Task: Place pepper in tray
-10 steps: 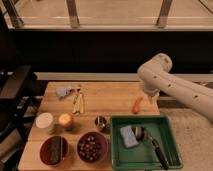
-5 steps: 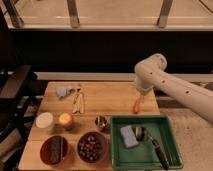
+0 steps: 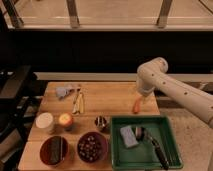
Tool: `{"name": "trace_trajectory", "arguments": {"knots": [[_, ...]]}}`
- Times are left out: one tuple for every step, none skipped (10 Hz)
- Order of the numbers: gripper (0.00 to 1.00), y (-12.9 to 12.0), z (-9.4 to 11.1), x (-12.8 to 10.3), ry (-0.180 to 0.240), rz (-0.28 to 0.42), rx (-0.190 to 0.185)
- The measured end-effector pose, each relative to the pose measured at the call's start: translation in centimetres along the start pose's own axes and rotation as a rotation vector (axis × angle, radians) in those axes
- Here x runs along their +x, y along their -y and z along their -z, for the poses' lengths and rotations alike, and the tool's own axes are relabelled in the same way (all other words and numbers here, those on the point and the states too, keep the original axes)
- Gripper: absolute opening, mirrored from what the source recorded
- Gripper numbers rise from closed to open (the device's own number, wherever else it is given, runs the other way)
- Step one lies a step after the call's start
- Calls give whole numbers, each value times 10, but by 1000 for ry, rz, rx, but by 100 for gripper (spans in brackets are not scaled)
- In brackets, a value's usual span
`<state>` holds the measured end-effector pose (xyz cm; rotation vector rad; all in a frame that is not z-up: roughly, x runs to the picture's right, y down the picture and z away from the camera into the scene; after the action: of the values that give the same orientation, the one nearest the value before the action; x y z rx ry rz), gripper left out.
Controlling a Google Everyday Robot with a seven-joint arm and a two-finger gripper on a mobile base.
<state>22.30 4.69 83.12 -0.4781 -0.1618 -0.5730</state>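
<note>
The pepper (image 3: 136, 105), a small slender orange-red chili, lies on the wooden table (image 3: 110, 97) near its right edge, just beyond the far rim of the green tray (image 3: 142, 119). My gripper (image 3: 141, 96) hangs from the white arm that comes in from the right, and sits well above the pepper's upper end. The tray stands at the table's front right and holds a grey-blue sponge (image 3: 128, 136) and a dark-handled tool (image 3: 156, 149).
Two dark red bowls (image 3: 54, 150) (image 3: 91, 146) stand at the front left. Behind them are a white cup (image 3: 44, 122), a red-yellow apple (image 3: 65, 120) and a small metal cup (image 3: 101, 122). A blue-grey object (image 3: 62, 91) and wooden utensils (image 3: 78, 101) lie at the back left.
The arm has moved a little left and down, bringing the gripper closer over the pepper. The pepper has stayed in place.
</note>
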Motion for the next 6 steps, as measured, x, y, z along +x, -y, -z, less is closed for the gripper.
{"name": "trace_trajectory", "arguments": {"knots": [[65,-2,-8,5,16,4,-6],[65,-3,-14,9,21,6,-12],[65,-5,-20,12,23,10,-21],[65,-6,-28,13,28,22,-33],[65,-6,-41,11,39,38,-48],[65,-9,-49,11,48,42,-58]]}}
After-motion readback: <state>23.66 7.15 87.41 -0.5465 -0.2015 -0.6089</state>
